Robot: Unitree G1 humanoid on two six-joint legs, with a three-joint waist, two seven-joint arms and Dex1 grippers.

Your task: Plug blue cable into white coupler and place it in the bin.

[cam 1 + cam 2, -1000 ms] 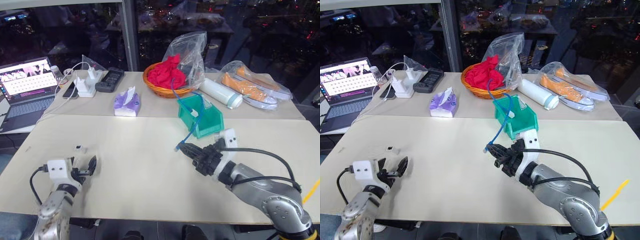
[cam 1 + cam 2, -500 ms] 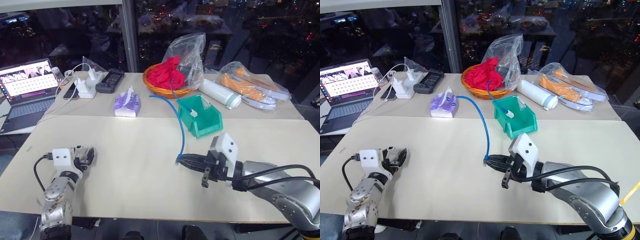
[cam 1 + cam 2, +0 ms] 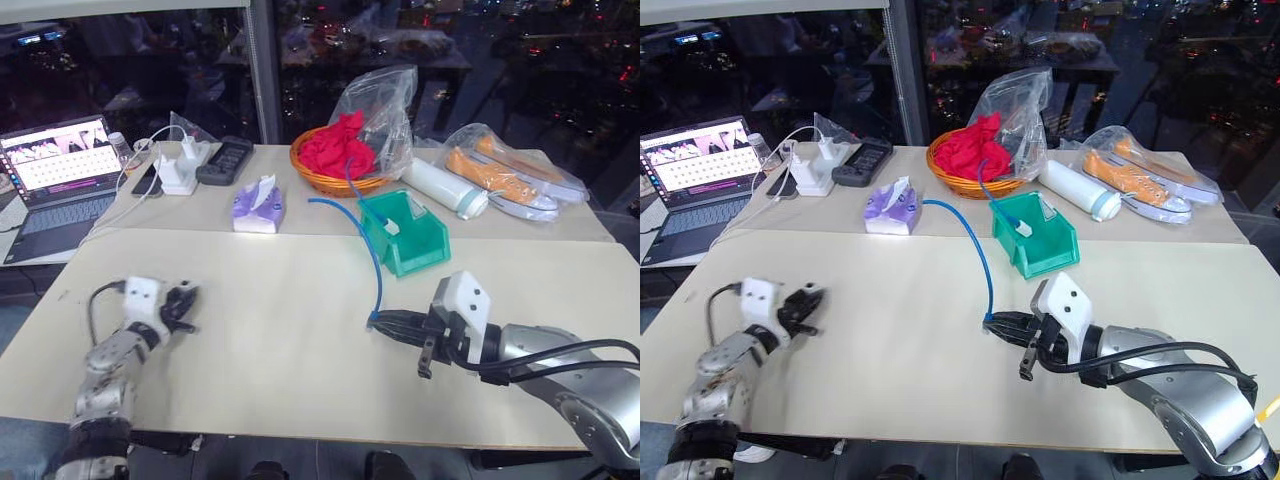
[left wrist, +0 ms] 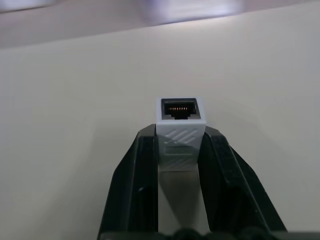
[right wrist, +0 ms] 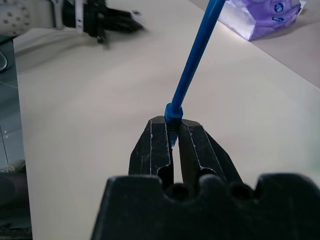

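1. Left gripper (image 4: 180, 145) is clamped on the white coupler (image 4: 180, 116), socket facing out past its fingertips
2. Right gripper (image 5: 172, 131) pinches the blue cable (image 5: 192, 65) at its plug end; align the plug squarely with the socket before pushing
3. Teal bin (image 3: 405, 235) waits beyond the right jaws on the beige table (image 3: 290, 330), dark windows behind

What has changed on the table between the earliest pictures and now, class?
The left gripper, open beside the white coupler at first, closed its fingers on it. The right gripper rolled over, swinging the blue cable away from above the bin into an arc beside it. Its hold near the plug end stayed; the bin stayed put.
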